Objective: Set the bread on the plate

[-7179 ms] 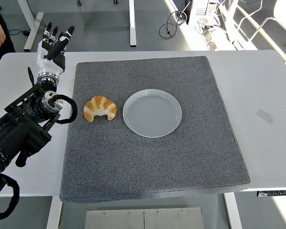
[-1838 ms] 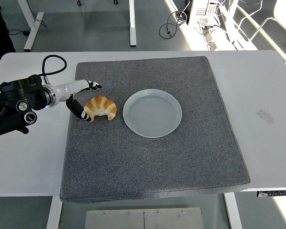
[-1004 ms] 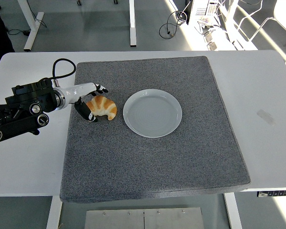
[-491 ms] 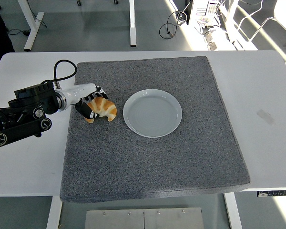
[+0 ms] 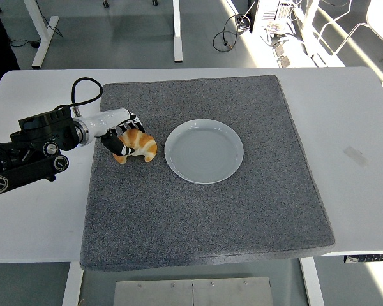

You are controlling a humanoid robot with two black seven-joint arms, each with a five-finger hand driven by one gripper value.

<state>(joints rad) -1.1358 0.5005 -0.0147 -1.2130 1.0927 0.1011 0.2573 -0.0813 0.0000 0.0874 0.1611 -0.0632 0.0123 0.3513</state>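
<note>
**Grasp closing on bread, nothing moved to plate yet**

Left hand (image 5: 119,136) comes in from the left edge, fingers (image 5: 122,149) curled around the left end of the bread (image 5: 138,145). Dark fingertips wrap over its top and near side, so the hand is pinching the bread. How firm the grip is can't be judged from this view. Right hand not in view.

The bread, a croissant, lies on the grey mat (image 5: 204,217), left of centre. It looks to be resting on the mat, not lifted; no gap or shadow under it shows clearly. Right tip of the bread is free and points toward the plate (image 5: 204,173).

Plate is white, empty, near the mat's middle, just to the right of the bread but not touching it. The mat sits on the white desk (image 5: 364,115).

Progress, as judged: reach is done, grasp is on or nearly on. Left to do: lift, carry a short way right, set down in the plate, release. Roughly early-to-mid task.

Risk: grip is only on one end, so the bread may tilt or slip when lifted.
</note>
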